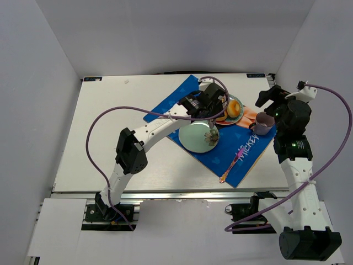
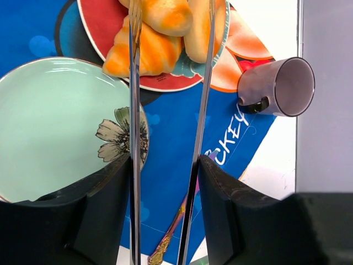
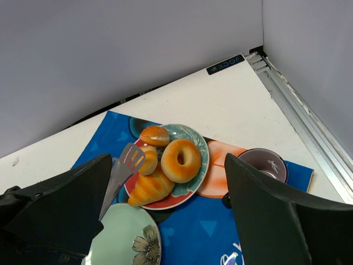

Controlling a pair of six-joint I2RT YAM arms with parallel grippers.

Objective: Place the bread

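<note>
The left pincer [image 2: 164, 165] grips a pair of metal tongs [image 2: 134, 110]. The two arms of the tongs stand apart, with nothing squeezed between them. The bread [image 2: 118, 55] lies on the red plate [image 2: 96, 19] beside a doughnut [image 3: 193, 157]. It is under the left arm of the tongs, near the tip; I cannot tell if they touch. The right pincer [image 3: 166, 165] is wide open and empty.

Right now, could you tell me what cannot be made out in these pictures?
Left wrist: the tongs' tips are cut off by the top edge, so their hold on the bread is unclear.
Top: the bread is largely hidden under the left gripper.
Right wrist: the green plate is cut off by the bottom edge.
</note>
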